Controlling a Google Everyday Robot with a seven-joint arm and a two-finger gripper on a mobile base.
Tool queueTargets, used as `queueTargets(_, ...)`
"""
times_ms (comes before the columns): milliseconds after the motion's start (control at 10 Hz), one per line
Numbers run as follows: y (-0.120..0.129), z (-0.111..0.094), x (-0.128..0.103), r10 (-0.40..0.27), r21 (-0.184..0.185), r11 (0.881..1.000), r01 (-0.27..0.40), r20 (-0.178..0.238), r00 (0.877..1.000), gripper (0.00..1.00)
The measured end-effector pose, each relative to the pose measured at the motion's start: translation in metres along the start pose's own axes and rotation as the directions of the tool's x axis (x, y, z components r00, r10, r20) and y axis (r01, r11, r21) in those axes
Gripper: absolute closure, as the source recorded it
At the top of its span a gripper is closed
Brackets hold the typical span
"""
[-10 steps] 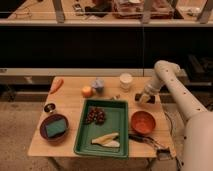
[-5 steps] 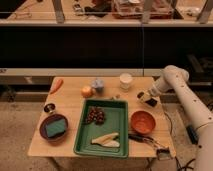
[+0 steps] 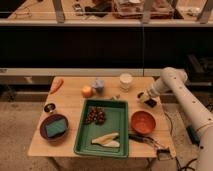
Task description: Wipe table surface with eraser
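Over on the far right side of the bench [image 3: 70,102], the white arm [image 3: 175,85] comes in from the right edge and bends down. That puts the end effector [image 3: 148,96] low over the tan wood, just right of the white cup [image 3: 126,81] and just beyond the orange bowl [image 3: 143,122]. Right there with it is the eraser [image 3: 150,103], a small dark block with a paler side, held above the wood at the end effector's tip. Is it gripped? Yes. The two run together from this angle, though, and whether the end effector is open or closed simply doesn't show.

Across to the middle now. The green tray [image 3: 115,120] holds a dark bunch of fruit [image 3: 95,116] in its far left part and some pale long pieces [image 3: 106,140] nearer the front. On the near left sits a dark bowl [image 3: 45,134] with a teal block [image 3: 55,128] lying inside it, and a small round dark dish [image 3: 49,107] stands just beyond that bowl.

Along the far edge, a carrot [image 3: 57,85] lies at the left. An orange round fruit [image 3: 87,91] sits just beside a grey cup [image 3: 98,85]. At the near right, a dark tool [image 3: 145,140] lies between the orange bowl and the bench's front edge.
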Motion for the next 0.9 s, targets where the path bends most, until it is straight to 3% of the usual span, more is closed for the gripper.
queueTargets(200,0.013,0.031,0.002,0.068,-0.086,0.994,-0.069,-0.011,0.998,1.0)
queueTargets(500,0.016,0.041,0.012,0.114,-0.088,0.989,-0.12,-0.063,0.991,1.0)
queueTargets(900,0.016,0.04,0.011,0.109,-0.091,0.989,-0.114,-0.061,0.992,1.0)
